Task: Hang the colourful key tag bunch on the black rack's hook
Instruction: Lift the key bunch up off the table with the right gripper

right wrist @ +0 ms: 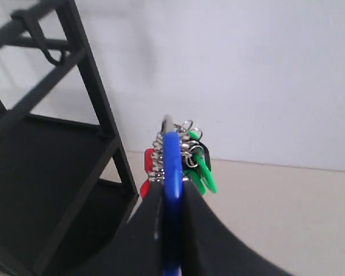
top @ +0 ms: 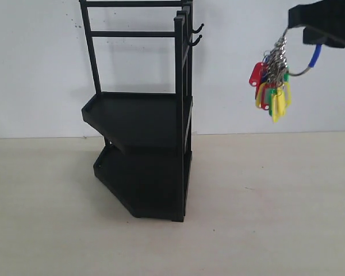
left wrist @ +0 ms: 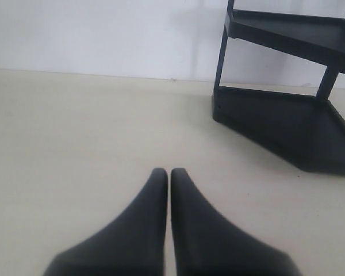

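The colourful key tag bunch [top: 273, 86] hangs in the air right of the black rack [top: 144, 115], with its yellow, red and green tags dangling. My right gripper [top: 299, 31] is shut on the ring's blue sleeve [right wrist: 171, 161], at about the height of the hooks. The lower hook [top: 195, 40] sticks out from the rack's upright post, just under the upper hook [top: 198, 27], and is well left of the bunch. In the right wrist view the right gripper [right wrist: 172, 192] pinches the sleeve, tags [right wrist: 198, 167] beyond it. My left gripper [left wrist: 165, 171] is shut and empty, low over the table.
The rack's two angled trays [top: 135, 118] jut toward the left. Its base [left wrist: 287, 126] lies ahead of the left gripper. A white wall [top: 276, 115] stands close behind everything. The pale tabletop [top: 264, 207] stretches below the bunch.
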Available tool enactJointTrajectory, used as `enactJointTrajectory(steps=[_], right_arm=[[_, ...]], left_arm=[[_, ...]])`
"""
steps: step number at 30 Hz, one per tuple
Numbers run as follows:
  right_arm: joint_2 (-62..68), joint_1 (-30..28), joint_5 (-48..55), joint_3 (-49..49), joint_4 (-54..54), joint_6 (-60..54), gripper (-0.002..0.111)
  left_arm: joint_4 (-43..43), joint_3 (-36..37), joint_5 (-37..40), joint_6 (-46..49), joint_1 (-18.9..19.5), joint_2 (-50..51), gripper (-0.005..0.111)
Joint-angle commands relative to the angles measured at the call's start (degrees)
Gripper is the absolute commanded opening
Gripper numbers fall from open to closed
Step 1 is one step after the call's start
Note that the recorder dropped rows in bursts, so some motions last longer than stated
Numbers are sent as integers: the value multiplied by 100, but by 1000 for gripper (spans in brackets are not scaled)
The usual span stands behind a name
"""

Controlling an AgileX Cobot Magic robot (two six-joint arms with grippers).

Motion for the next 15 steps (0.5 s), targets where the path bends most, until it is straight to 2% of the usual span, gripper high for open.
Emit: enactJointTrajectory(steps=[1, 3, 4, 6, 7, 9, 10, 12, 14, 15], right_arm=[[-629, 42, -141, 234, 77, 171, 0], [-652, 264, 331, 249, -95, -730, 0], [-652, 280, 436, 249, -290, -729, 0], [-652, 84, 70, 358, -396, 1105, 0], [-652, 74, -41, 414, -396, 1477, 0], [-589, 404, 165, 413, -428, -241, 0], [-573, 473, 227, 413, -492, -502, 0], [-547, 248, 72, 515, -526, 1324, 0], [-467, 435, 176, 538, -740, -434, 0], [-445, 431, 149, 538, -724, -459, 0]], left_arm=[[28, -8, -24, 20, -4, -12, 4], [28, -8, -24, 20, -4, -12, 4], [28, -8, -24, 20, -4, -12, 4], [28, -8, -24, 20, -4, -12, 4], [28, -8, -24, 20, -4, -12, 4], [28, -8, -24, 20, -4, -12, 4], [28, -8, -24, 20, -4, -12, 4], [28, -8, -24, 20, -4, -12, 4], [28, -8, -24, 20, -4, -12, 4], [28, -8, -24, 20, -4, -12, 4]])
